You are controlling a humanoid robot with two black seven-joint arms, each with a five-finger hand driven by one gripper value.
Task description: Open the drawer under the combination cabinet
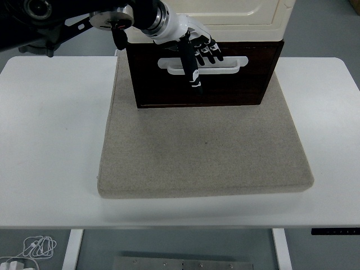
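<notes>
Partly hidden — left hand covers the drawer handle.

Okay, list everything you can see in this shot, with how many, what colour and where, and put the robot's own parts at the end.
table: one, white, fills most of the view.
mat: one, beige-grey, lies on the table's middle.
cabinet: one, cream, at the mat's far end, above the drawer.
drawer: one, dark brown, at the cabinet's bottom, its front facing the camera.
handle: one, white, a horizontal loop across the drawer front's upper part.
cable: one bundle, white, on the floor at bottom left.
left arm: one, black, enters from the top left.
left hand: one, black and white, fingers at the handle's left half; whether they hook it is unclear.
</notes>
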